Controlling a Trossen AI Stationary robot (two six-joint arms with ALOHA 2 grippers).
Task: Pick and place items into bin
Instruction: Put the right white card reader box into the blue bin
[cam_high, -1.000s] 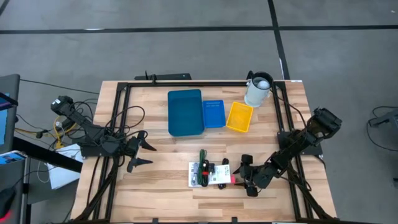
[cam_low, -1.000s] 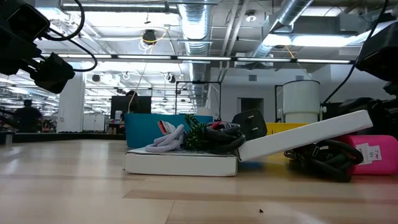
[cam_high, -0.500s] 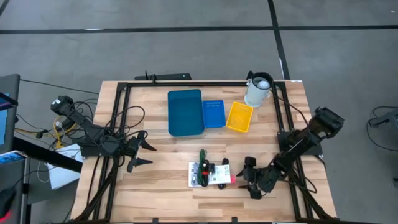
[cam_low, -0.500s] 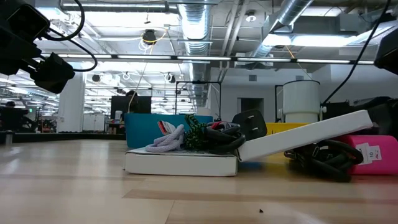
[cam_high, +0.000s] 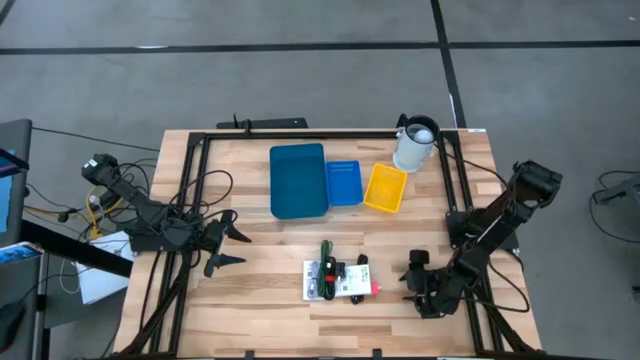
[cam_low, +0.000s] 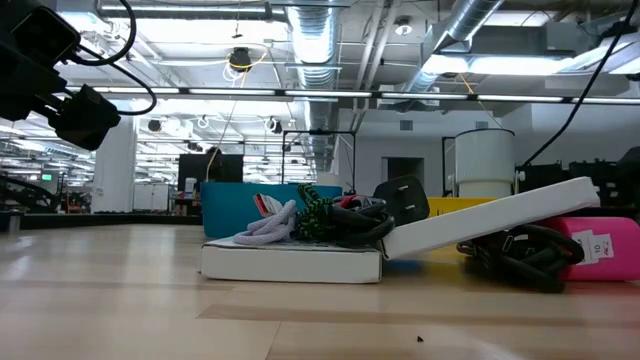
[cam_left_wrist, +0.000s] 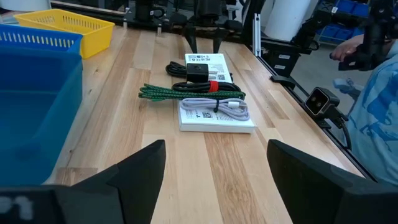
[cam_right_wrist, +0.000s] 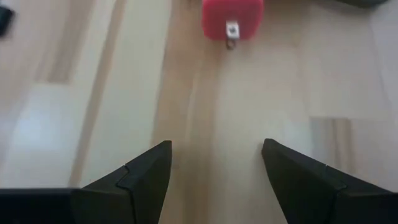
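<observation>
The items lie in one heap (cam_high: 338, 279) near the table's near edge: a flat white packet (cam_low: 290, 262) on the wood, a green-and-black braided cable (cam_left_wrist: 186, 94), black cables and a black plug (cam_low: 400, 197) on top, and a second white packet (cam_low: 490, 224) leaning on the first. A red piece (cam_right_wrist: 231, 15) lies at the heap's right. My right gripper (cam_high: 408, 272) is open, low over the wood just right of the red piece, pointing at it. My left gripper (cam_high: 238, 250) is open, off to the heap's left.
A large blue bin (cam_high: 298, 180), a small blue basket (cam_high: 344, 182) and a yellow basket (cam_high: 386, 187) stand in a row beyond the heap. A white jug (cam_high: 415, 145) stands at the far right corner. A person's blue sleeve (cam_left_wrist: 373, 130) shows past the table's edge.
My right gripper has drawn back from the heap toward the table's right edge, staying low and open. The heap has not moved.
</observation>
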